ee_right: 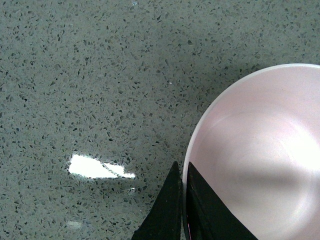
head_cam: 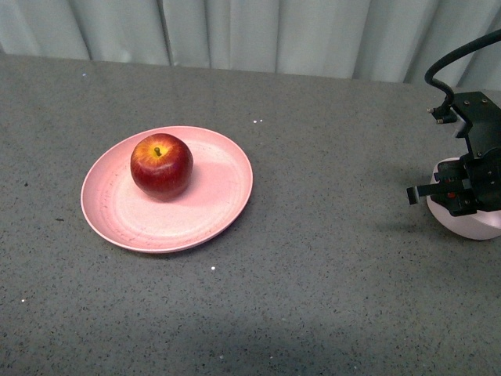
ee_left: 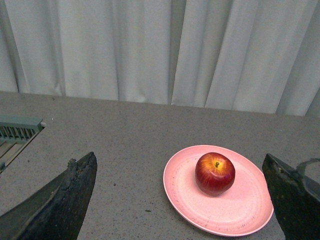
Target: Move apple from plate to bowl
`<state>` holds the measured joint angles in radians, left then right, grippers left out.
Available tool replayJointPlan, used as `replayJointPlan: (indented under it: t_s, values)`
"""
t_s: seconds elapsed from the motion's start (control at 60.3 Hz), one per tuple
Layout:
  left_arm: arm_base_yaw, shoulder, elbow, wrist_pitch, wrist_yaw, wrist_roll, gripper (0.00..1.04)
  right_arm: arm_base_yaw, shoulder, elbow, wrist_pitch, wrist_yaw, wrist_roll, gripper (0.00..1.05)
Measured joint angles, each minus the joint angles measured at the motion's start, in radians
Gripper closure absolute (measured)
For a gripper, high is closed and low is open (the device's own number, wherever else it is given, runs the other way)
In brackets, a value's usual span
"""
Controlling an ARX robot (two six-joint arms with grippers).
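The apple (head_cam: 161, 165) sits on the pink plate (head_cam: 207, 207), stem up, on the left part of the worktop (head_cam: 329, 298). The bowl (head_cam: 479, 227) is well apart from it, far over on the right. Your left hand (ee_left: 179, 156) looks like the better one for the grab. The apple lies out in front of it, in line with the gap between its fingers (ee_left: 75, 190). That hand is wide open and holds nothing. Your right hand (ee_right: 181, 174) is at the bowl, nearly closed, and it seems to pinch the bowl's rim.
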<state>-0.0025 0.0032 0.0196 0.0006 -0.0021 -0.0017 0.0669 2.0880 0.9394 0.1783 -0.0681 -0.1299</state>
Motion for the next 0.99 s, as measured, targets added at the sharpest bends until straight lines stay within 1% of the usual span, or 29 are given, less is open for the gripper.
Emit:
replayJointPlan:
  t_s: [0.066,0.133,0.249,0.464,0.564,0.829,0.995]
  values:
    - [0.000,0.000,0.000,0.000,0.000,0.000,0.07,0.009,-0.021,-0.002,-0.006,-0.015,0.007,1.04]
    - [0.000,0.000,0.000,0.000,0.000,0.000,0.07,0.033,-0.055,-0.002,-0.016,-0.066,0.031,1.04]
    - [0.000,0.000,0.000,0.000,0.001,0.000,0.07,0.099,-0.101,0.010,-0.032,-0.132,0.080,1.04]
    - [0.000,0.000,0.000,0.000,0.000,0.000,0.07,0.248,-0.071,0.099,-0.050,-0.168,0.174,1.04]
    - [0.000,0.000,0.000,0.000,0.000,0.000,0.07,0.288,-0.038,0.118,-0.042,-0.195,0.207,1.04]
    - [0.000,0.000,0.000,0.000,0.000,0.000,0.07,0.317,0.033,0.173,-0.076,-0.164,0.224,1.04]
    - [0.000,0.000,0.000,0.000,0.000,0.000,0.07,0.323,0.047,0.186,-0.063,-0.176,0.229,1.04]
